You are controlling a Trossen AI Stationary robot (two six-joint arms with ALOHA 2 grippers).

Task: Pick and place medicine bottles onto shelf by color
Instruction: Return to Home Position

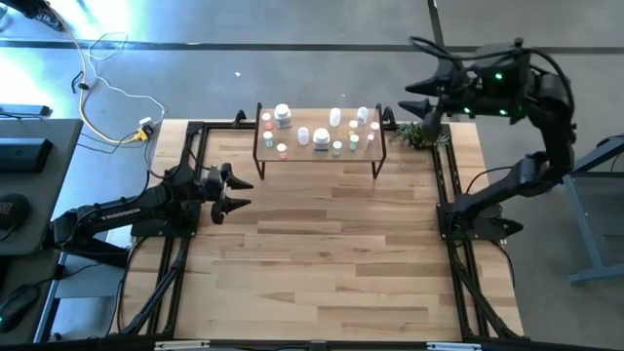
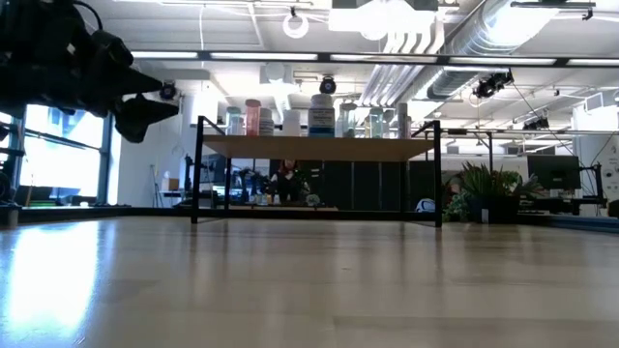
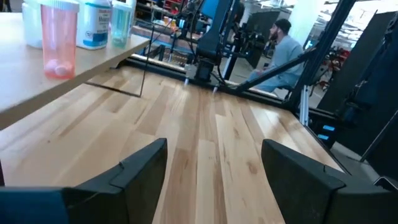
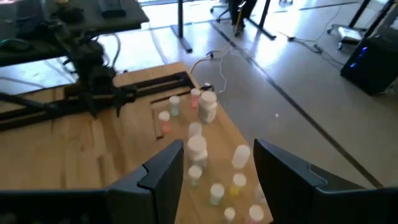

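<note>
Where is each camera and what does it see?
High view: above the table, looking straight down; left gripper, right gripper.
Low view: at tabletop height, looking level at the shelf; left gripper up high.
Left wrist: on the left arm, looking across the table; own fingers.
Right wrist: on the raised right arm, looking down; own fingers.
Shared: high and right wrist both see the bottles on the shelf from above.

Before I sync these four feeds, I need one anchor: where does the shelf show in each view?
High view: the shelf sits top centre.
Low view: the shelf spans mid-picture, its board seen edge-on.
Left wrist view: the shelf runs close by, a pink bottle on it.
Right wrist view: the shelf shows from above.
Shared landmark: the medicine bottles standing on it.
</note>
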